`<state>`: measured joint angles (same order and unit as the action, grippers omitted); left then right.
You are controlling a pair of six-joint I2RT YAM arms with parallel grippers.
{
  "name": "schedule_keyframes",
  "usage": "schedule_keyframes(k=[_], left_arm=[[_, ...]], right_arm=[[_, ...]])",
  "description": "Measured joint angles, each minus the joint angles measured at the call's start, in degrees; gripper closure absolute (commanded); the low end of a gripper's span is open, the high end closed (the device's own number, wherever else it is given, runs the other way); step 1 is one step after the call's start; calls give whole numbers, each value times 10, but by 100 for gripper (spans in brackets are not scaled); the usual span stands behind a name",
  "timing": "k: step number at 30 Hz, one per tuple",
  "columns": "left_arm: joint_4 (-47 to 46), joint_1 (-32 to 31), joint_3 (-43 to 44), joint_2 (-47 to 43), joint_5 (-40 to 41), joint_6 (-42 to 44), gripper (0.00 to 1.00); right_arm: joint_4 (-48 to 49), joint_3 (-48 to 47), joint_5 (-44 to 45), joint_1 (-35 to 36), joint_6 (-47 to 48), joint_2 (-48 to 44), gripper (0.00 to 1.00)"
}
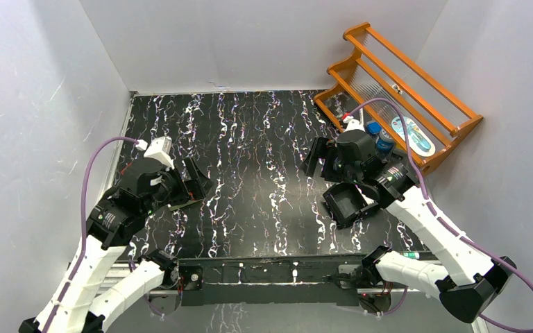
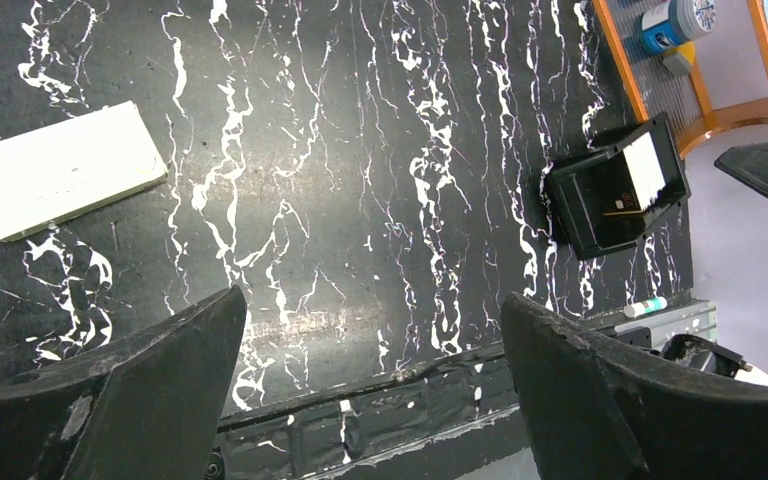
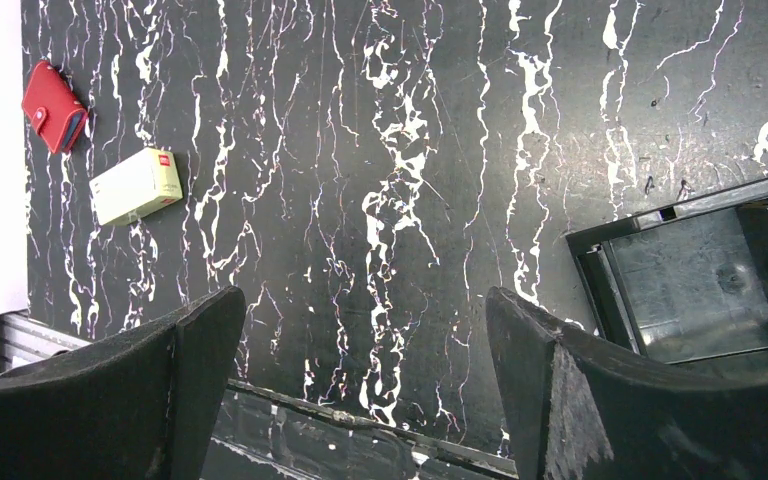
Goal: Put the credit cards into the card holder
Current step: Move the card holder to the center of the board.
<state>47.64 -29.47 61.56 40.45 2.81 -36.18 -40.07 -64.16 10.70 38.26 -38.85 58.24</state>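
Note:
The card holder (image 3: 52, 105), a small red case lying closed, sits at the table's far left in the right wrist view; the left arm hides it from above. Inside a black open box (image 2: 570, 215) a pale credit card (image 2: 643, 170) leans on the wall, with a thin orange card edge (image 2: 620, 212) beside it. My left gripper (image 2: 372, 298) hangs open over bare table at the left (image 1: 198, 184). On the other side, my right gripper (image 3: 365, 295) is open and empty too, just behind the black box (image 1: 333, 201).
A pale cardboard box with a red label (image 2: 60, 170) lies next to the card holder (image 3: 135, 185). An orange wooden rack (image 1: 402, 90) holding a blue bottle (image 2: 665, 22) stands at the back right. Grey walls close in the table's sides.

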Motion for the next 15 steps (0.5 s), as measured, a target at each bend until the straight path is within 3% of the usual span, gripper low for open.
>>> schedule_keyframes(k=[8,15], left_arm=[[8,0,0,12,44,-2,1],[42,0,1,75,145,-65,4]], right_arm=[[9,3,0,0,-2,0,1],[17,14,-9,0,-5,3,2]])
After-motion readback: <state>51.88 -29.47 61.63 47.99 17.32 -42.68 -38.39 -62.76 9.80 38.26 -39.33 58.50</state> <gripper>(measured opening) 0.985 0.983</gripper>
